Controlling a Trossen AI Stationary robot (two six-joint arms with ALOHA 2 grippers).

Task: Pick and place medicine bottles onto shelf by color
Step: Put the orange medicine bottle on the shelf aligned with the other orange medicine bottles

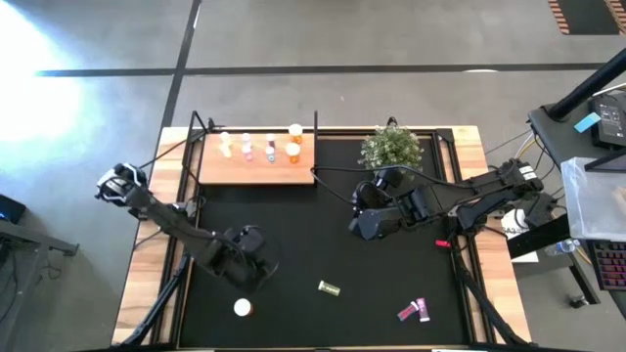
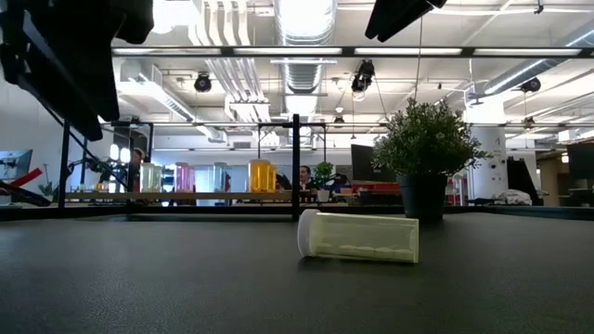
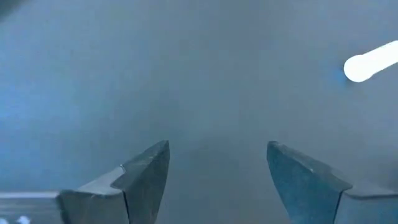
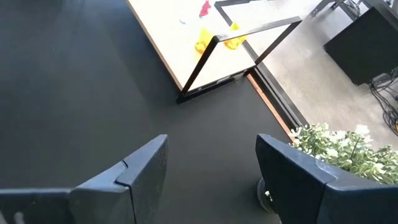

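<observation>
While both arms hang over the black mat, neither holds anything. Left gripper sits low at the near-left of the worktop, jaws spread wide with only bare mat between them. A white-capped bottle stands just beside it, toward the near edge. Right gripper is mid-mat, right of centre, next to the plant; jaws apart, empty.

Shelf is at the far left of the mat, carrying eight upright bottles in two rows, the front one: pale, pink, another pale one, orange.

Loose on the mat: a yellowish bottle lying on its side near the front centre, and two pink/magenta bottles lying together at the near right. A small red item lies at the mat's right edge; can't tell what it is.
</observation>
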